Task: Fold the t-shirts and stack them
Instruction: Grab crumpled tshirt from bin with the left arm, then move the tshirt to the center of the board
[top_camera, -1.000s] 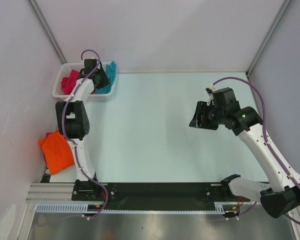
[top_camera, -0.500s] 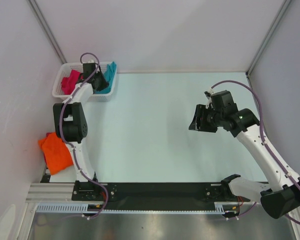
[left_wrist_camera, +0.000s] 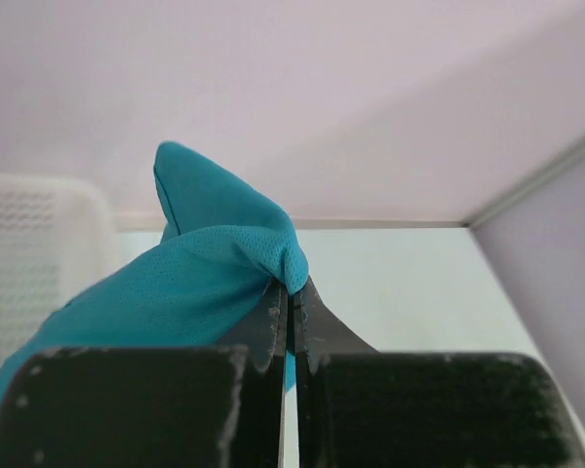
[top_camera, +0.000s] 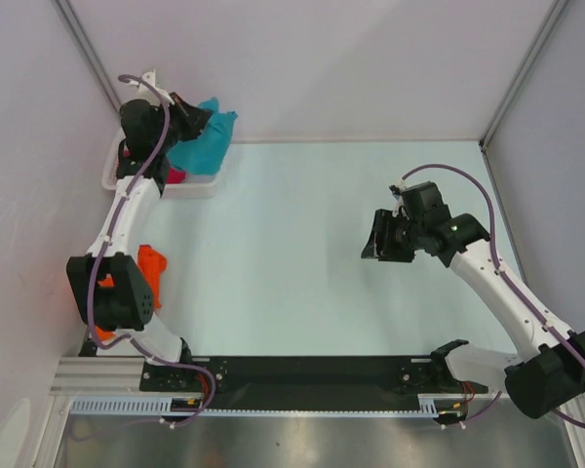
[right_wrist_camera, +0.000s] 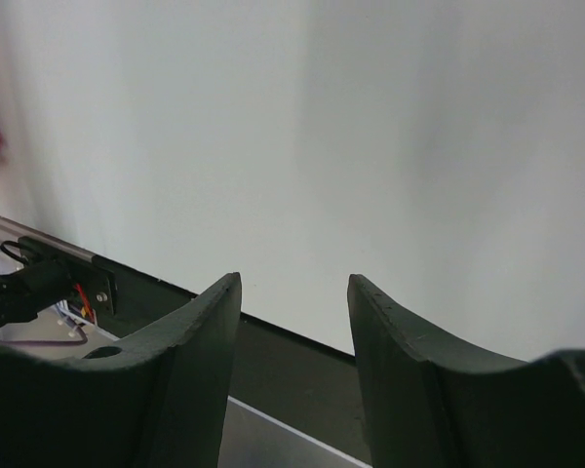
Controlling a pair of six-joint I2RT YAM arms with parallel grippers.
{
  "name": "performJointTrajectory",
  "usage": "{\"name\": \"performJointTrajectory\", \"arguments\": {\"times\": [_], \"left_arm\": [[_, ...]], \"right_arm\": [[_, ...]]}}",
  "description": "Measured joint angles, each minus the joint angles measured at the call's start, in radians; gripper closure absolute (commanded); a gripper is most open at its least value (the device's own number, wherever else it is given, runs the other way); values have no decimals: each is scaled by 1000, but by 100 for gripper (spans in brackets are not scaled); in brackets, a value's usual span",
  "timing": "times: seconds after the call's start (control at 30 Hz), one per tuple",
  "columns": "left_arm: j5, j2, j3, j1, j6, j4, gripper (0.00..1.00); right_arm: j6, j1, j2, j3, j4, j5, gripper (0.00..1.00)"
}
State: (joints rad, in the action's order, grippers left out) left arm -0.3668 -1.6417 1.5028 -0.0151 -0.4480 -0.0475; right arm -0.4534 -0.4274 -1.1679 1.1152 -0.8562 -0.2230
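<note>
Presently three cloth shirts: one teal-blue t-shirt [top_camera: 203, 148] [left_wrist_camera: 195, 283] clamped in left gripper [top_camera: 198, 114] [left_wrist_camera: 292, 292], one magenta-red t-shirt [top_camera: 176, 176] in one white plastic lattice basket [top_camera: 190, 186], one bright orange t-shirt [top_camera: 152, 273] lying separately. Second pincer, right gripper [top_camera: 371, 245] [right_wrist_camera: 294, 283]: fingers apart.

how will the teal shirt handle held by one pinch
Probably floppy: the teal shirt hangs creased and draped from the left gripper. Likely light, since one thin fold between the shut fingers carries it. It may swing or drag over the basket rim.

the left gripper [top_camera: 197, 109] holds the teal t-shirt [top_camera: 205, 146] above the white basket [top_camera: 203, 183], where a magenta t-shirt [top_camera: 175, 176] lies. an orange t-shirt [top_camera: 153, 273] shows beside the left arm [top_camera: 122, 214]. the right gripper [top_camera: 372, 237] hangs over the bench [top_camera: 283, 263].
</note>
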Motion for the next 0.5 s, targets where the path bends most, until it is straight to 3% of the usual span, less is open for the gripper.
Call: {"name": "performJointTrajectory", "arguments": {"times": [0.2,0.5], "left_arm": [[-164,89,-77,31,-77,-120,100],[-192,87,-80,41,-76,-100,100]], "right_arm": [[-14,-28,-18,-6,30,-2,48],[-25,-43,-21,-6,32,32,47]]}}
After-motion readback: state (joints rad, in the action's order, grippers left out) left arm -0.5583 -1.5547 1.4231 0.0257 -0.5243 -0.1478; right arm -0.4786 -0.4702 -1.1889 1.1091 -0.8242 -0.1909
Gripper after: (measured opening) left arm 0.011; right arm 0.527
